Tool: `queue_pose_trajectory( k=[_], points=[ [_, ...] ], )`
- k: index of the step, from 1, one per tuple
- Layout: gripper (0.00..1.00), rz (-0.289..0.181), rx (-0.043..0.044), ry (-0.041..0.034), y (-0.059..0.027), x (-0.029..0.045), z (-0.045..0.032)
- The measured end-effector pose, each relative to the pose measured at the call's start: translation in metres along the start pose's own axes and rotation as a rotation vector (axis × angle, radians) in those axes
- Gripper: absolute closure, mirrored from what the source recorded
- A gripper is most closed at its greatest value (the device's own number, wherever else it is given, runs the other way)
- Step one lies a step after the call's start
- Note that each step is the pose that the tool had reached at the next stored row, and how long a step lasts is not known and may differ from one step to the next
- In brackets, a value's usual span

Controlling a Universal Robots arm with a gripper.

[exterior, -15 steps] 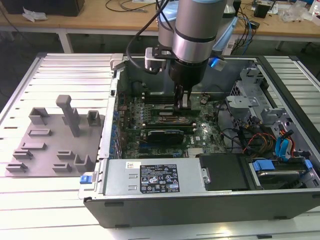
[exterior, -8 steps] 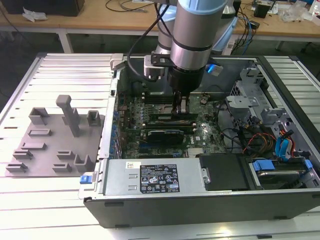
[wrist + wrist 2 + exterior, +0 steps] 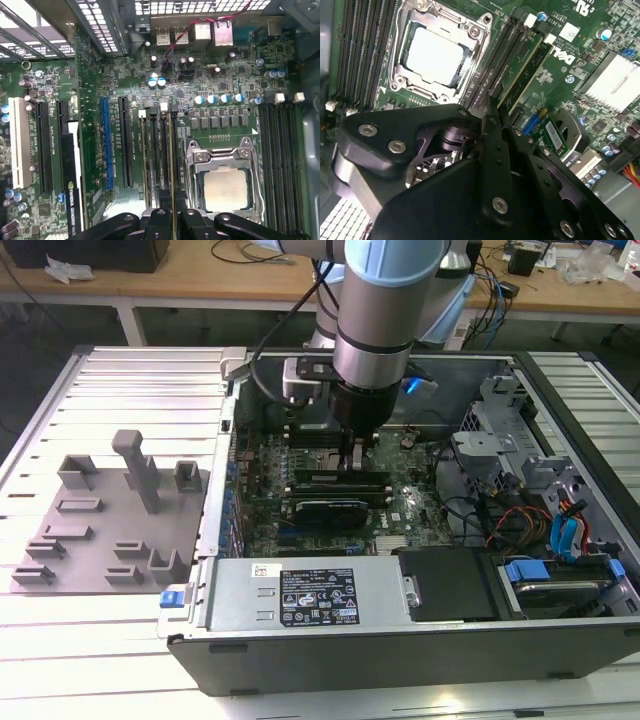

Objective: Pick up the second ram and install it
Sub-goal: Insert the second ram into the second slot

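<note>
- In the exterior view, we see the claw point(image 3: 352, 462) lowered into the open computer case point(image 3: 420, 640), over the motherboard point(image 3: 330, 500). Right under its tips lies the second ram point(image 3: 340, 478), a long thin strip running crosswise in the memory slots. The grey holder tray point(image 3: 110, 530) with upright posts sits well apart from the claw, on the slatted surface point(image 3: 120, 380) outside the case, toward the exterior view's left. The power supply point(image 3: 310, 595) lies near the claw, on the nearer side of the board.
- In the second wrist view, we see the claw point(image 3: 492, 100) with its black fingers point(image 3: 492, 145) pressed close together, pinching the top edge of the second ram point(image 3: 520, 65), which stands in a slot stretching away from the tips. The CPU socket point(image 3: 437, 52) with its metal frame lies just beside that slot.
- In the first wrist view, we see the claw point(image 3: 172, 212) with its tips closed on the thin edge of the second ram point(image 3: 170, 165), which runs straight ahead from them. The CPU socket point(image 3: 225, 182) sits just beside the claw; black expansion slots point(image 3: 50, 145) and a blue slot point(image 3: 106, 145) lie farther off on the other side.
</note>
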State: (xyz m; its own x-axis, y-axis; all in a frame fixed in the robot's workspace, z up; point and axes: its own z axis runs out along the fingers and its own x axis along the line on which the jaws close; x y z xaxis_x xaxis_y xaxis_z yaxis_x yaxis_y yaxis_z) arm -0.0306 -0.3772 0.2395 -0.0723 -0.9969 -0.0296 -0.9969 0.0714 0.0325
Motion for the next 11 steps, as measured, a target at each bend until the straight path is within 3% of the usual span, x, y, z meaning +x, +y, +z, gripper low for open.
queue_pose_trajectory(
  k=[5,11],
  points=[
    [0.89,0.000,0.0000,-0.0001,0.0000,-0.0001,0.0095],
    [0.89,-0.009,-0.0002,0.0002,0.0000,-0.0017,0.0116]
  ],
)
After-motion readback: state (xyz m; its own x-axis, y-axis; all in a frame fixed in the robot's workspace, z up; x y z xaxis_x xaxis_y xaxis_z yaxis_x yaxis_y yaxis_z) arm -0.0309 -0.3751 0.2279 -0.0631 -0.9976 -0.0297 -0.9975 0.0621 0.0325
